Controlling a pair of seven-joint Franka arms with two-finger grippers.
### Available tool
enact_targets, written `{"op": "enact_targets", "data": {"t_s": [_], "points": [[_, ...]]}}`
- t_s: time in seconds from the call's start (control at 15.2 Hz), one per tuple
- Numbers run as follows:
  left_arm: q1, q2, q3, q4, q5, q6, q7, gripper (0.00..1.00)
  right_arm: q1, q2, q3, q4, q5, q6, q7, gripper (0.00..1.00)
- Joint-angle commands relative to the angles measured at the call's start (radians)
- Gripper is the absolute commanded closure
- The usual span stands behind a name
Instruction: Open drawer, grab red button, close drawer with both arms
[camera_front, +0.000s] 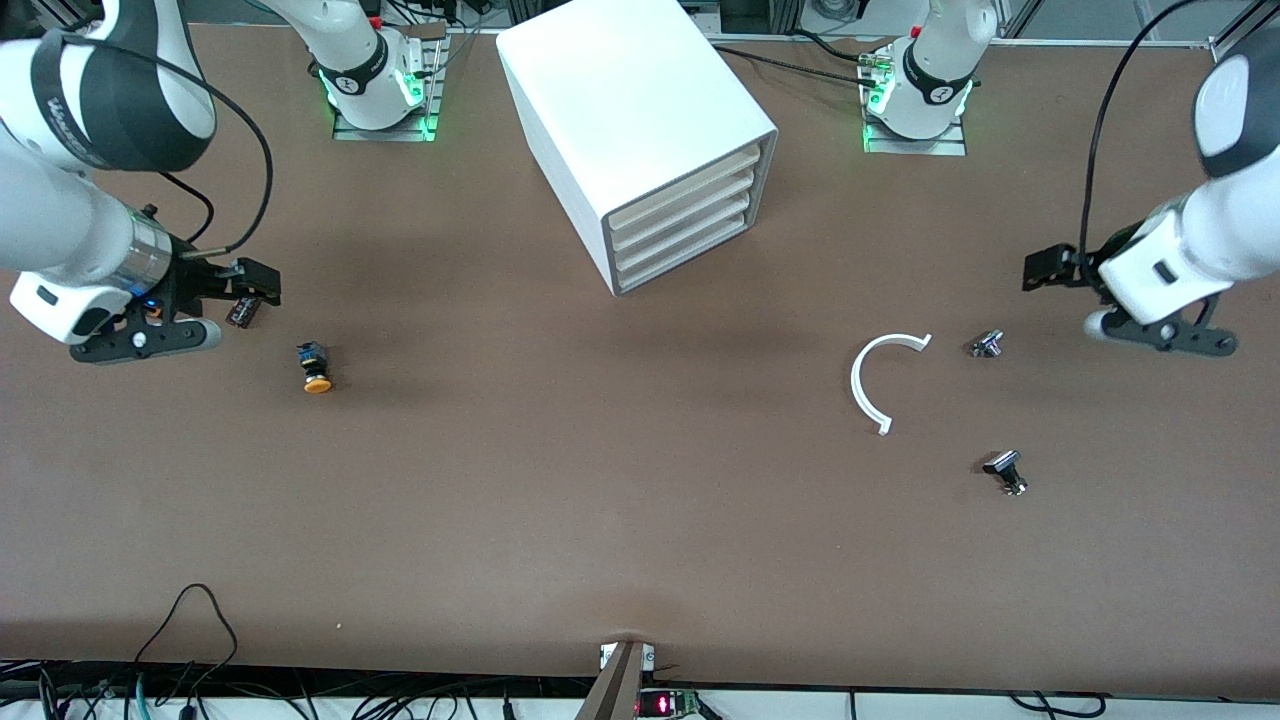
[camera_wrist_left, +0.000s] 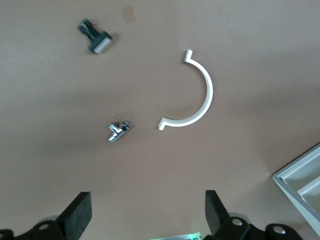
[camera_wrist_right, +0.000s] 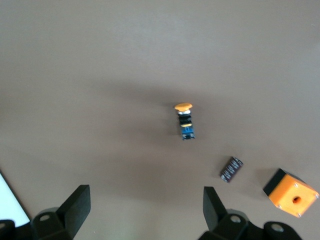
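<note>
None of the task is done: four drawers shut, left hand and right hand spread, empty, well apart from them.

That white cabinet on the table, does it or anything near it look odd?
The cabinet sits skewed on the table, its four drawers all shut. An orange-capped button lies tipped on its side toward the right arm's end. Nothing looks spilled or broken.

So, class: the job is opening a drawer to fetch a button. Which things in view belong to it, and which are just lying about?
Job: cabinet, its drawers, orange-capped button, left gripper, right gripper.
Lying about: white arc, two metal parts, orange box, dark chip.
</note>
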Motion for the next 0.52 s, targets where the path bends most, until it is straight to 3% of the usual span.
{"op": "enact_targets", "data": {"t_s": [0.0, 0.46], "points": [[0.015, 0.044, -0.005, -0.030, -0.089, -0.019, 0.024, 0.00, 0.000, 0.037, -0.006, 0.021, 0.058, 0.023, -0.074, 0.00], [0.011, 0.104, -0.045, -0.310, -0.500, 0.016, 0.059, 0.00, 0.068, 0.093, -0.005, 0.021, 0.052, 0.086, -0.170, 0.00]]}}
